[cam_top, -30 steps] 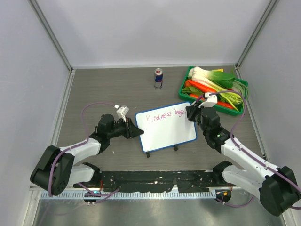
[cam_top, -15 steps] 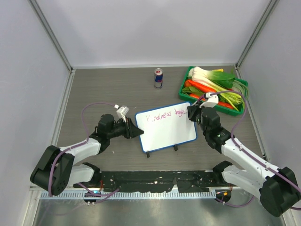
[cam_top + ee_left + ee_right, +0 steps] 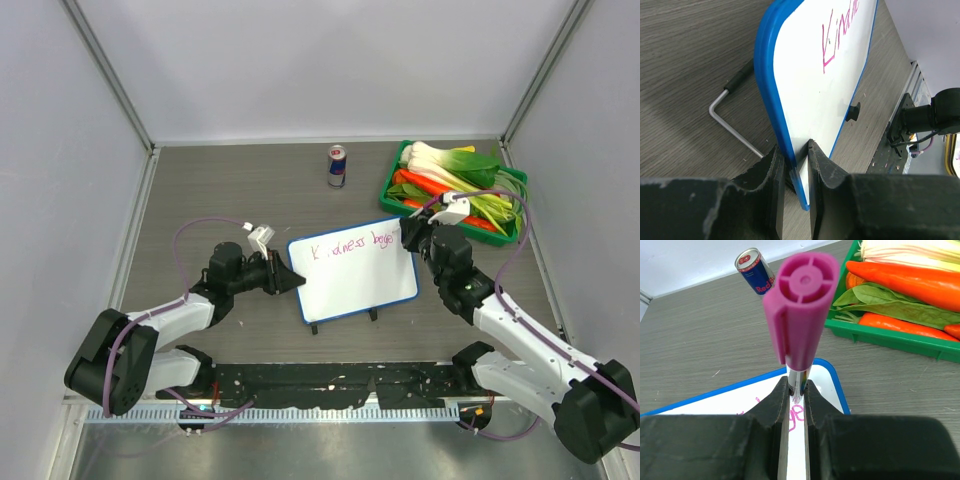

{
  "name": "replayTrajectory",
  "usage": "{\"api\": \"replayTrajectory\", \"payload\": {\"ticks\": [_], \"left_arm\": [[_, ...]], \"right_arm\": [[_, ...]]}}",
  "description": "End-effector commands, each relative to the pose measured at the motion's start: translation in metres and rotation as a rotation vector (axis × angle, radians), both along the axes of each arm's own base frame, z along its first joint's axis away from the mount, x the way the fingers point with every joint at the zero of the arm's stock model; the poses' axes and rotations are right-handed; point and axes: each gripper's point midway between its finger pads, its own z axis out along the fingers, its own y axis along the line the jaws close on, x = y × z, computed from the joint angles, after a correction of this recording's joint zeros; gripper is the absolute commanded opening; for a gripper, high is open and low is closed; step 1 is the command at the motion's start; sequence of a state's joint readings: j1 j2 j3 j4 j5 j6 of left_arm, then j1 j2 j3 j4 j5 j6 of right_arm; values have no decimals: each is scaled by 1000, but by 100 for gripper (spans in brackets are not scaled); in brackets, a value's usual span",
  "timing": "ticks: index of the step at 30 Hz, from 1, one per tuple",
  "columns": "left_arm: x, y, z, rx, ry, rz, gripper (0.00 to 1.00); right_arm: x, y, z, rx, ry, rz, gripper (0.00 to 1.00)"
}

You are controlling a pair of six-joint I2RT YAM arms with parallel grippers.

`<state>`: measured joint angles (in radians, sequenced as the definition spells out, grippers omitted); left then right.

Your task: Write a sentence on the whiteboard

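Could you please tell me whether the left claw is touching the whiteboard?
Touching. The left wrist view shows the left claw closed on the whiteboard at its blue edge, one finger pressed against each face.

The grey wood-grain surface [image 3: 220, 190] carried the whiteboard [image 3: 355, 285], propped on its black feet near the middle. A can [image 3: 338, 166] stood upright behind it, with a green tray [image 3: 393, 170] of vegetables [image 3: 470, 185] at the back right.

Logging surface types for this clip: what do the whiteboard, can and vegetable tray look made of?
The whiteboard: glossy white coated face, smooth blue rim that looks plastic. The can: probably thin aluminium, printed blue and silver with a sheen. The green tray: likely moulded plastic, judging by its uniform colour and smooth wall.
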<state>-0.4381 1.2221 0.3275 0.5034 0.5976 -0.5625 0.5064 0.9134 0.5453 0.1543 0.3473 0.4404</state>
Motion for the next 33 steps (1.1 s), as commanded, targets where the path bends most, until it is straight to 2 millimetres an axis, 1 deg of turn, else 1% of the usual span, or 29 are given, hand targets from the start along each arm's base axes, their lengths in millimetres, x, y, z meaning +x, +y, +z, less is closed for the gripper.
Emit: {"api": "replayTrajectory", "payload": {"ticks": [1,8,18,26,29,33], "left_arm": [[2,0,-6,46,-28,-17,0],[1,0,-7,46,-27,-20,0],[2,0,-7,47,-27,-17,0],[2,0,-7,47,-27,-17,0],[2,0,-6,47,-29,-17,0],[2,0,-7,48,-26,-17,0]], "right_arm": [[10,-2,30,33,-77,-31,1],[12,0,14,24,-47,-27,1],[8,-6,-2,-16,-11,-50,1],[8,-17,0,-30,-18,-92,1],[9,-18,0,-31,-18,-97,1],[9,-18,7,-14,-40,-98,1]]}}
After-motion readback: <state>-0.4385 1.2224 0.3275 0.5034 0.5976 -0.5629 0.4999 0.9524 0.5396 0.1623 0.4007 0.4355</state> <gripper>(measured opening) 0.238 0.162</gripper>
